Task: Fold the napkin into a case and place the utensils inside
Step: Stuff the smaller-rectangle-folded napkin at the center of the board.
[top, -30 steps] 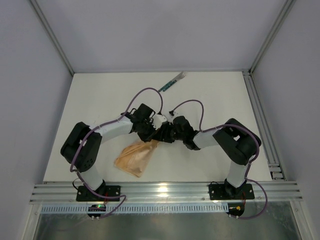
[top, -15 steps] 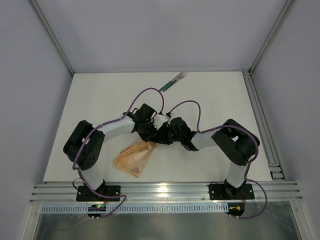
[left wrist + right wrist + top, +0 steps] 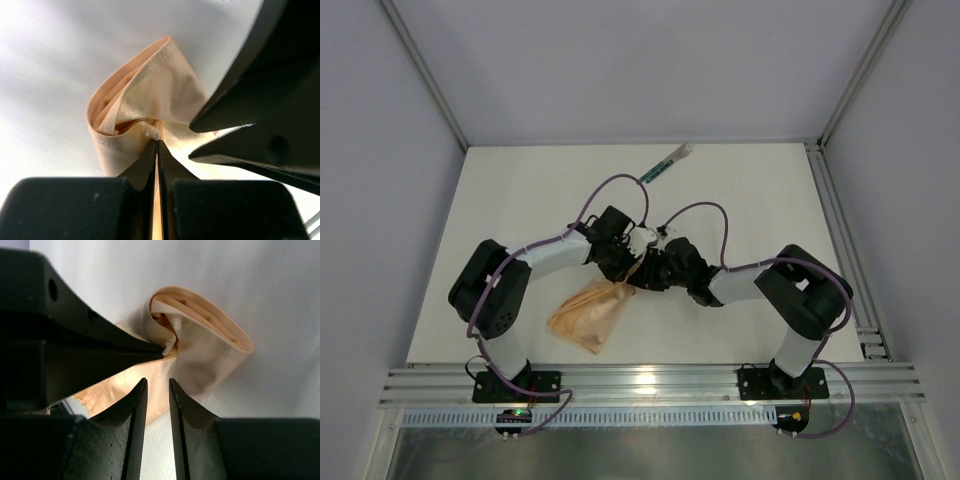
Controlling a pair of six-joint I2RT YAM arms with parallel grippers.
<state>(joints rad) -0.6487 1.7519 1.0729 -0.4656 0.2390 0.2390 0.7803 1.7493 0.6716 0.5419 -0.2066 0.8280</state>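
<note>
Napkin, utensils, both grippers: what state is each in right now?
napkin: bunched into loose folds, pinched at one end, not yet a case.
left gripper: shut on the napkin.
right gripper: jaws slightly apart, close to the napkin, no grip visible.
utensils: lying far from the napkin, untouched.

1 napkin [image 3: 590,315], 1 utensil bundle [image 3: 665,165], 2 arms [image 3: 545,258] [image 3: 740,283].

No legible text, no labels, brands, numbers or signs, in any view
</note>
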